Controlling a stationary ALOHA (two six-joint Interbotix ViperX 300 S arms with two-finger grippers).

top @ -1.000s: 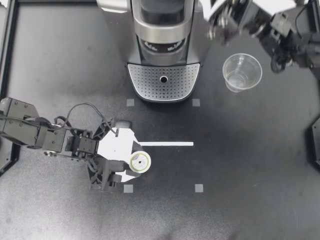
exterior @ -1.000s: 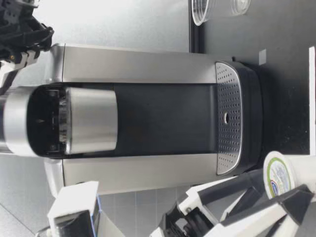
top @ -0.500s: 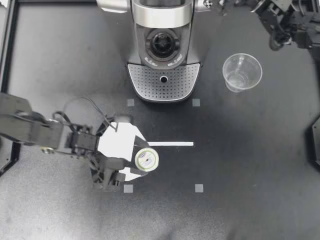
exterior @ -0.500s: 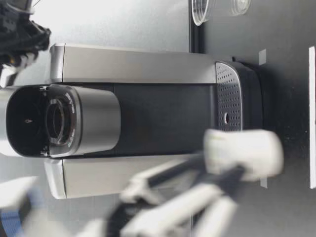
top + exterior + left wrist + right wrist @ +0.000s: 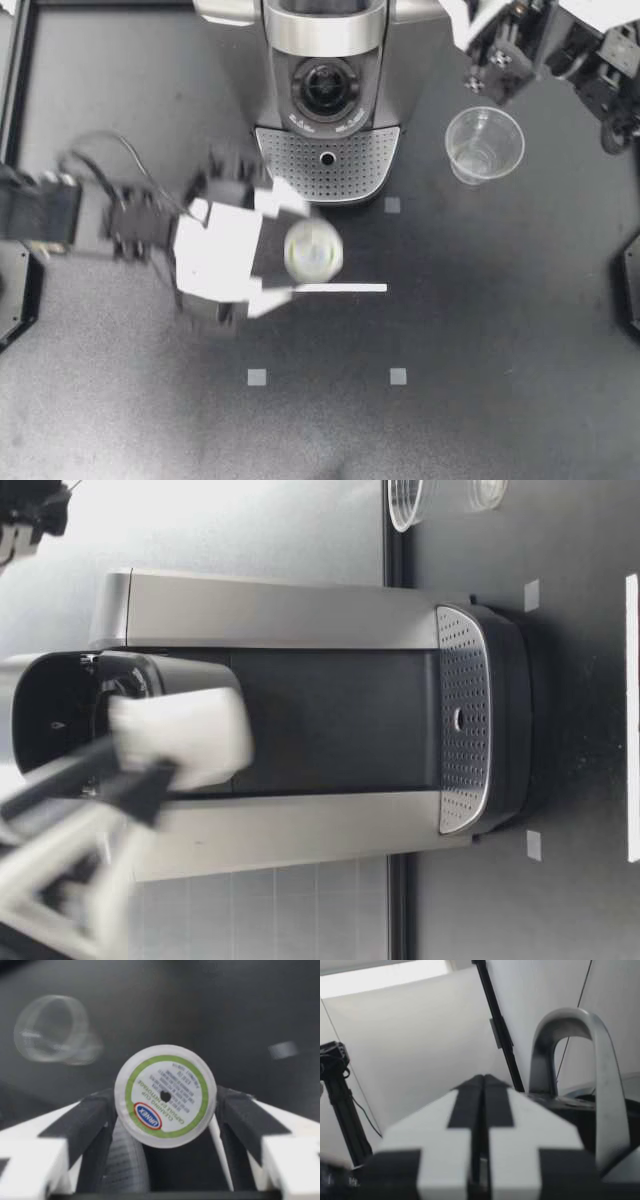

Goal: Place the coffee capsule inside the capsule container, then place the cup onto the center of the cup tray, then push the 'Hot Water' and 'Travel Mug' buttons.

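Observation:
My left gripper [image 5: 298,250] is shut on the coffee capsule [image 5: 313,251], which it holds lifted just in front of the cup tray [image 5: 327,170]. The left wrist view shows the capsule's green-ringed foil lid [image 5: 165,1096] between both dark fingers [image 5: 87,1122]. In the low view the capsule [image 5: 182,736] hangs blurred level with the machine's open capsule container [image 5: 60,715]. That round container [image 5: 325,88] faces up in the top view. The clear plastic cup [image 5: 484,145] stands upright to the right of the machine. My right gripper [image 5: 478,40] is shut and empty, raised beside the machine's top.
The silver coffee machine [image 5: 330,60] fills the back middle. Its raised silver handle [image 5: 580,1055] arches just ahead of my right gripper [image 5: 481,1105]. A white tape strip [image 5: 345,288] and small grey square marks [image 5: 398,376] lie on the black table.
My left gripper has lifted the capsule off the table and carried it toward the machine. The machine's lid has opened and the right arm has shifted near the machine's top.

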